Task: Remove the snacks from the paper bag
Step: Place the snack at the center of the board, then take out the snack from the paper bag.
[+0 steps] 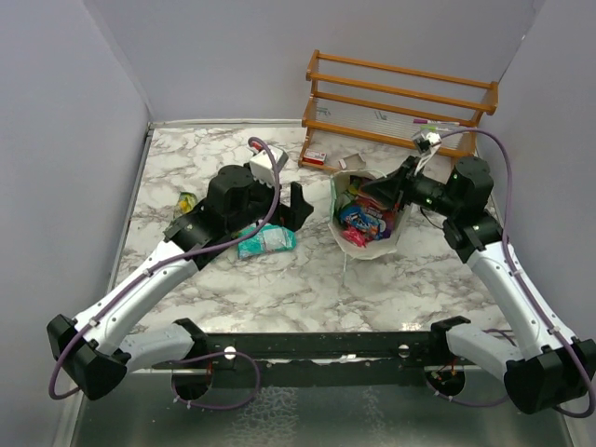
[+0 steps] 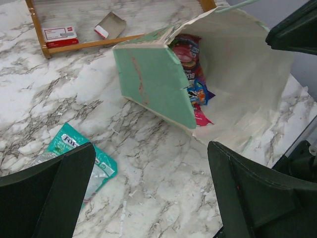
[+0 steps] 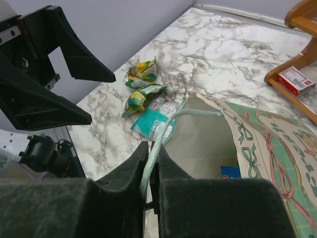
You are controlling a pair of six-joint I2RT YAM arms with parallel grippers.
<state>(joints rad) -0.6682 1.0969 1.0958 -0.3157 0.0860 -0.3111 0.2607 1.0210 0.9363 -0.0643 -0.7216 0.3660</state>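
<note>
Left wrist: teal pkt (image 2: 74,148) reads "FOX"; L claw (image 2: 151,163) wide, R claw (image 3: 151,153) pinching paper bag (image 2: 153,79) handle (image 3: 163,126).

Paper bag (image 2: 148,79): matt paper, pale green outside, cream inside, creased and scuffed.
String handle (image 3: 163,126) of the bag: thin pale cord, matt.
Packets (image 2: 190,54) inside the bag: glossy crinkled plastic.
Teal packet (image 2: 69,146) and yellow-green packets (image 3: 141,82) beside the bag: same shiny film.
Table (image 1: 279,279) under the bag: smooth marble-pattern top, faint sheen.
Rack (image 1: 400,93) behind the bag: varnished wood.
Left gripper (image 2: 151,148), right gripper (image 3: 151,148): matt black plastic.
</note>
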